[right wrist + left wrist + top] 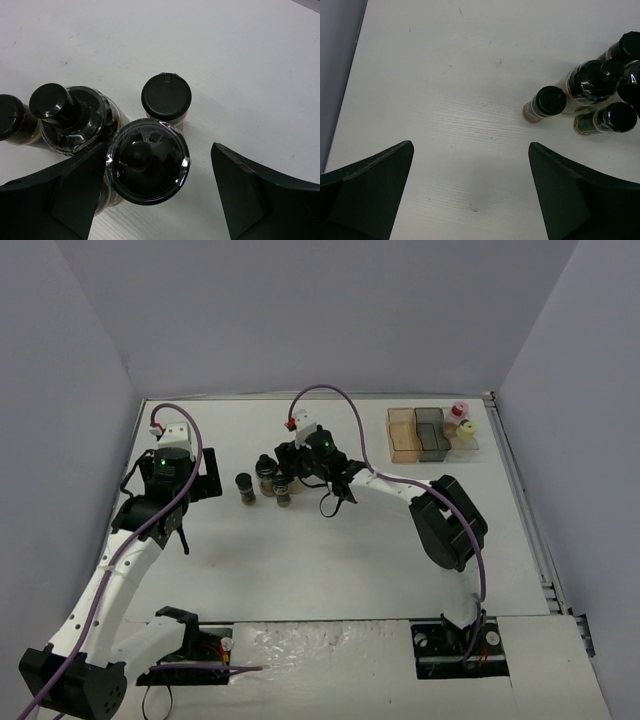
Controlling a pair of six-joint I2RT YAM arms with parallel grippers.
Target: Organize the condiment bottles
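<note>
R claw part-open, holding nothing, straddles one black-cap jar in tight cluster mid-surface; closing may catch neighbour jar w/ near finger, tipping it; L claw wide open, empty.

Five black-capped jars upright, clustered at centre; pink-capped jar, yellow-capped jar far right.

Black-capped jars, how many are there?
5, bunched together: the left jar, the wide jar beside it, the back jar, the front jar, and a second wide jar between the right pincer's fingers. One is mostly hidden in the right wrist view.
</note>
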